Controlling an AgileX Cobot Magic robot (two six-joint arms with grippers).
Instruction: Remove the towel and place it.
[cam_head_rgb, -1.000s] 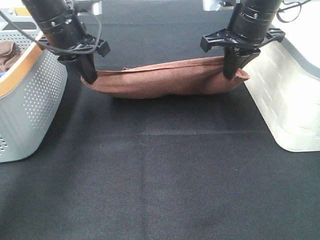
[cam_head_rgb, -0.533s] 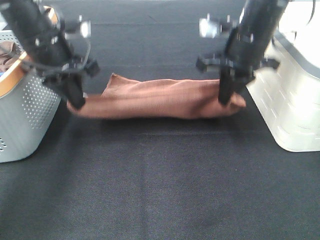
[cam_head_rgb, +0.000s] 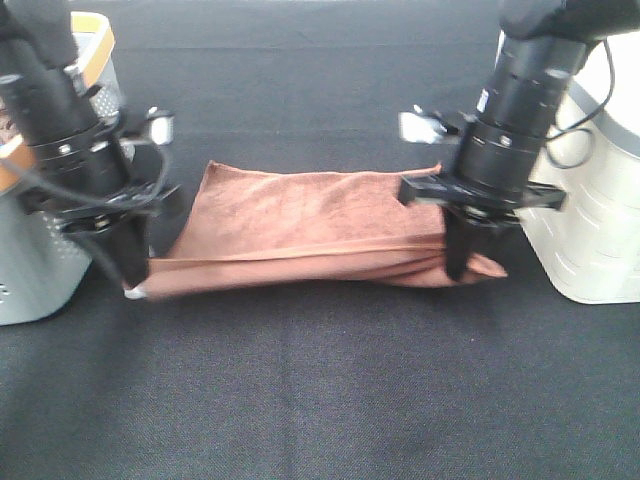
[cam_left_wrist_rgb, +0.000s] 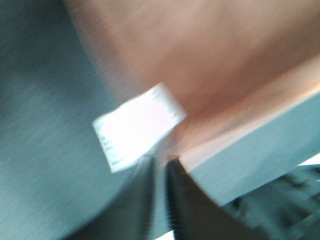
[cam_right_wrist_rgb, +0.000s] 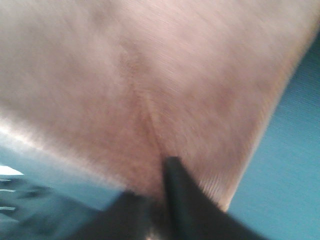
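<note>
The rust-brown towel (cam_head_rgb: 300, 215) lies stretched left to right across the black table, its far part spread flat and its near edge pulled taut between the two grippers. My left gripper (cam_head_rgb: 132, 278) points down at the towel's near left corner and is shut on it. In the left wrist view the white tag (cam_left_wrist_rgb: 137, 125) sticks out beside the left gripper (cam_left_wrist_rgb: 159, 167), whose jaws are almost together. My right gripper (cam_head_rgb: 460, 268) is shut on the near right corner. In the right wrist view the towel (cam_right_wrist_rgb: 125, 75) puckers into a crease at the right gripper (cam_right_wrist_rgb: 152, 182).
A grey perforated basket (cam_head_rgb: 30, 270) with an orange rim stands at the left, close behind the left arm. A white bin (cam_head_rgb: 600, 240) stands at the right, beside the right arm. The black table cloth (cam_head_rgb: 320, 400) stretches toward the near edge.
Both grippers have come down and toward the front, pulling the towel with them. The towel, hanging between them a second ago, now has only its far part spread on the table.
</note>
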